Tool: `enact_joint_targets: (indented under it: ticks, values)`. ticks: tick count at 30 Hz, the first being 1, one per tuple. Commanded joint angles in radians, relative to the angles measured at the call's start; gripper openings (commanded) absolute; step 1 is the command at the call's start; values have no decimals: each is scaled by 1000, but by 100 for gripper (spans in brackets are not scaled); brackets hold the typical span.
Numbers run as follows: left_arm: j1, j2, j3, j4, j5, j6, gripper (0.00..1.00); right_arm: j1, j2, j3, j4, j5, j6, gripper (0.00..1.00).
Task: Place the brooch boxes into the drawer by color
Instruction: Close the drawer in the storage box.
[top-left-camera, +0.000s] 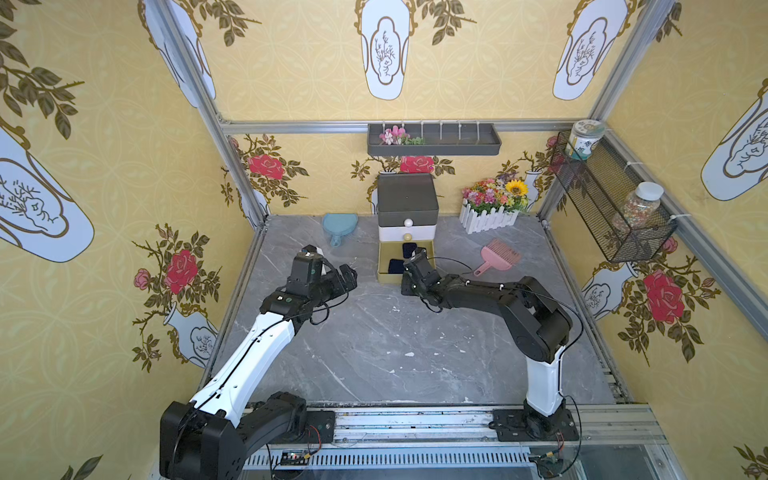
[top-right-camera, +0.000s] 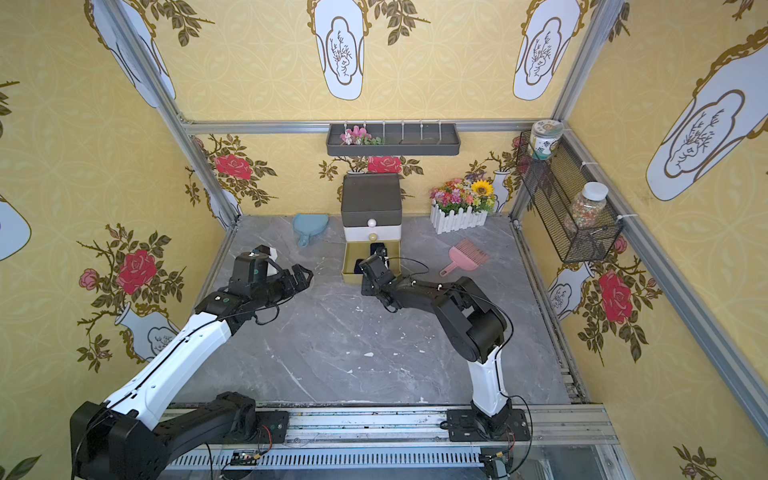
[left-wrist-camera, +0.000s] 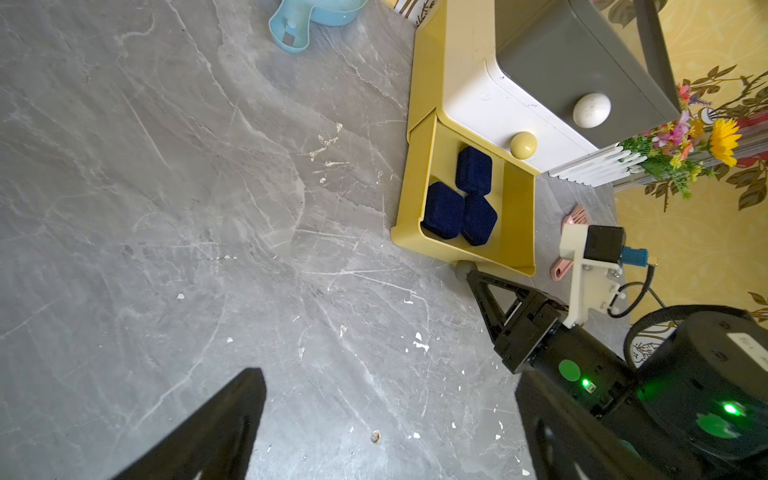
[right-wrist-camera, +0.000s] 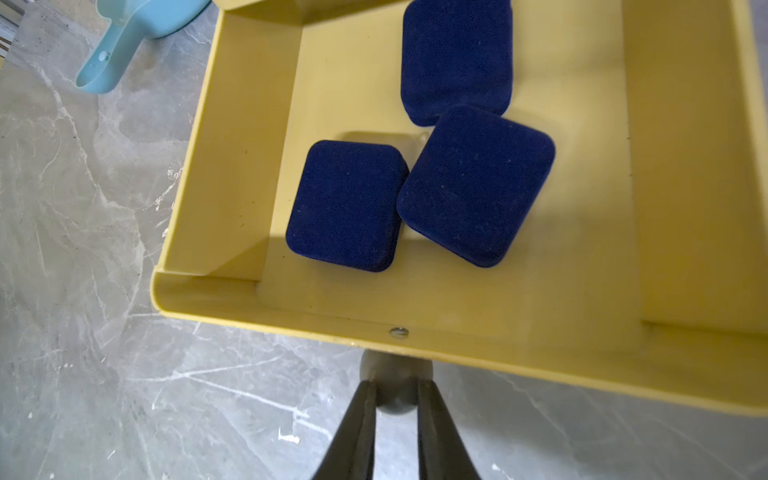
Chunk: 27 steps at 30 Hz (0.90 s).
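Closest in, found right gripper pinched shut on grey knob of pulled-out yellow drawer — mid-frame in both top views, three navy brooch boxes inside. Saw left gripper spread wide, empty.

There are three navy brooch boxes, all in the one open yellow drawer. The chest has three drawers and three knobs: one white knob, one yellow knob, one grey knob. Two hands: the left hand and the right hand. The worktop carries one blue scoop, one pink brush and one flower planter. The wire basket holds two jars.
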Motion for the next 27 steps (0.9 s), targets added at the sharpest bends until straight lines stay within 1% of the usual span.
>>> enact_joint_targets:
  ticks: [1, 8, 14, 16, 19, 24, 26, 27]
  values:
    - [2, 10, 6, 3, -9, 19, 100, -9, 19, 11, -22, 27, -20, 21]
    - [3, 33, 15, 4, -16, 28, 100, -45, 64, 74, -17, 19, -36, 22]
    - [5, 49, 21, 7, -19, 33, 100, -69, 77, 119, -19, 22, -61, 29]
    - [7, 52, 23, 8, -17, 34, 100, -70, 68, 119, -18, 25, -72, 33]
    - [7, 57, 24, 9, -17, 31, 100, -66, 31, 89, -7, 30, -85, 39]
    - [7, 55, 26, 10, -8, 27, 100, -72, -64, -13, 33, 9, -83, 47]
    - [6, 52, 27, 10, -9, 26, 100, -80, -105, -67, 59, -9, -70, 47]
    - [6, 50, 26, 11, -10, 24, 100, -87, -128, -105, 89, -29, -63, 44]
